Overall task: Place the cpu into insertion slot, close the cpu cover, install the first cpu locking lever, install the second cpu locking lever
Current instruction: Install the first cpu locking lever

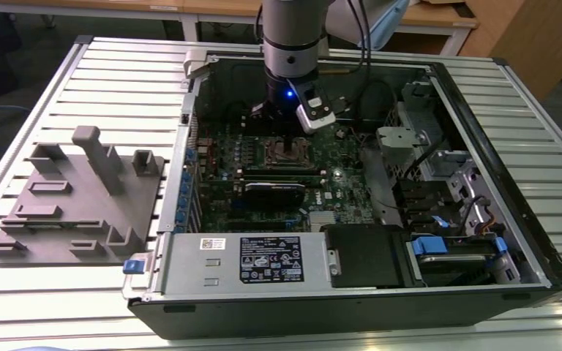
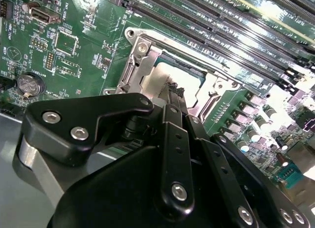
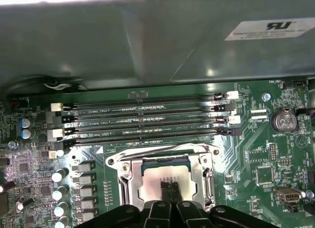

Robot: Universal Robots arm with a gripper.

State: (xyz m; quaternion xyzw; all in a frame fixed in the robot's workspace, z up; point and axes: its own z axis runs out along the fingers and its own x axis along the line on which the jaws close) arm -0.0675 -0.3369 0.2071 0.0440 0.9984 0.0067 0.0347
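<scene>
The green motherboard (image 1: 261,157) lies inside an open computer case. Its insertion slot (image 1: 286,152) is a square socket with a silvery rim. In both wrist views the cpu (image 3: 155,181) (image 2: 160,79) sits in the slot with its silver top showing. The cpu cover (image 3: 129,179) (image 2: 142,60), a silvery frame, lies flat around the chip. My gripper (image 3: 170,184) (image 2: 173,92) (image 1: 281,135) stands directly over the socket. Its two black fingers are pressed together, with the tips at the cpu's top. I see nothing between them, and they hide part of the chip.
Several long memory slots (image 3: 147,122) run beside the socket, with a coin battery (image 3: 284,120) near them. A black card (image 1: 273,189) and the power supply (image 1: 261,259) sit nearer the case front. A grey fixture (image 1: 76,197) stands on the slatted table at the exterior view's left.
</scene>
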